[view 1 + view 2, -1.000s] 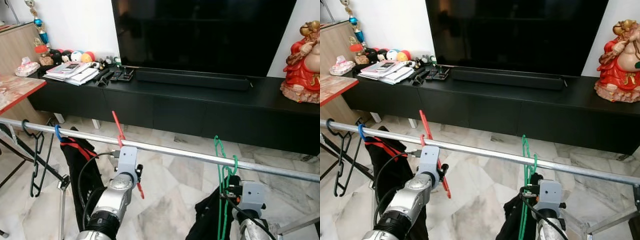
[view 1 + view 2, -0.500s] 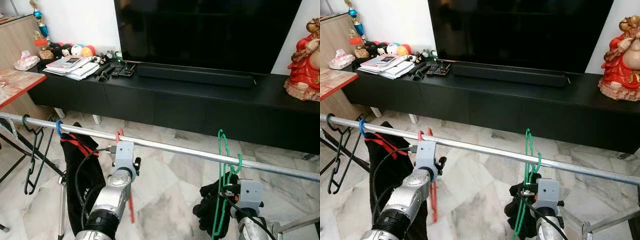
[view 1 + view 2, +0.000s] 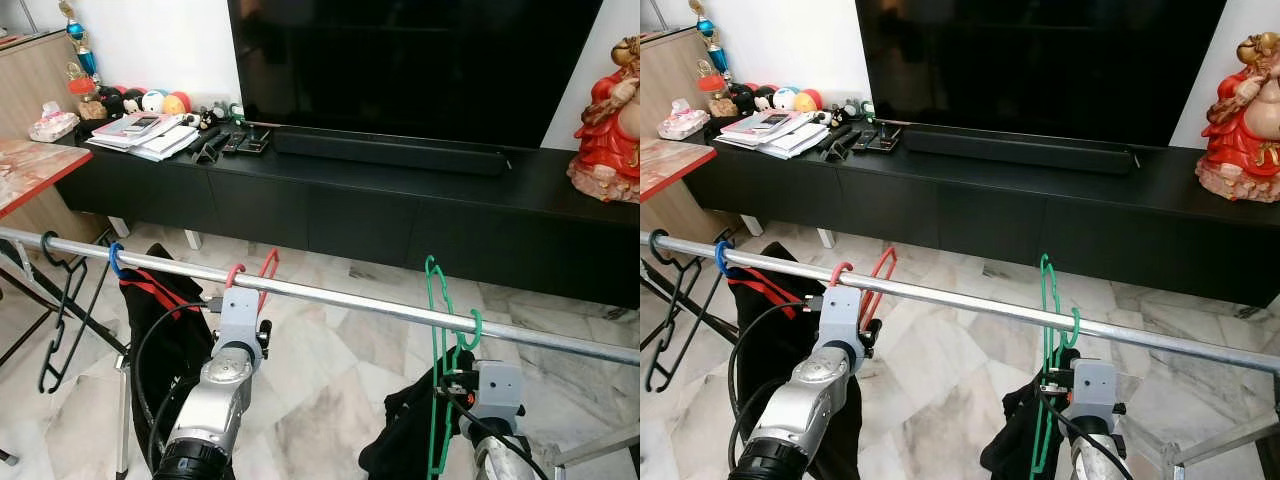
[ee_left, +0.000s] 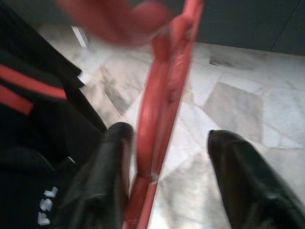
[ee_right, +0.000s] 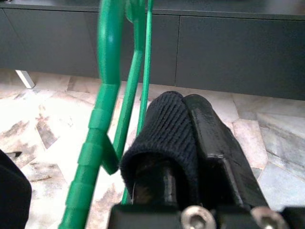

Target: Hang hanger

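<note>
One thin red plastic hanger [image 3: 262,277], hook over silver metal rail [image 3: 350,301] toward its left end. Judged light, stiff, slippery, apt to swing; best gripped at neck. Left gripper [image 4: 164,179] spread wide, hanger between fingers [image 4: 102,176], ungripped. Green plastic hanger [image 3: 440,370] hooked toward right end beside right gripper [image 5: 183,143], closed, sleeved in black knit. Wrist views reveal finger states; head views reveal hooks on rail.

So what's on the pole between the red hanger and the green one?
Nothing: in the left eye view the rail is bare between the red hanger and green hanger.
</note>
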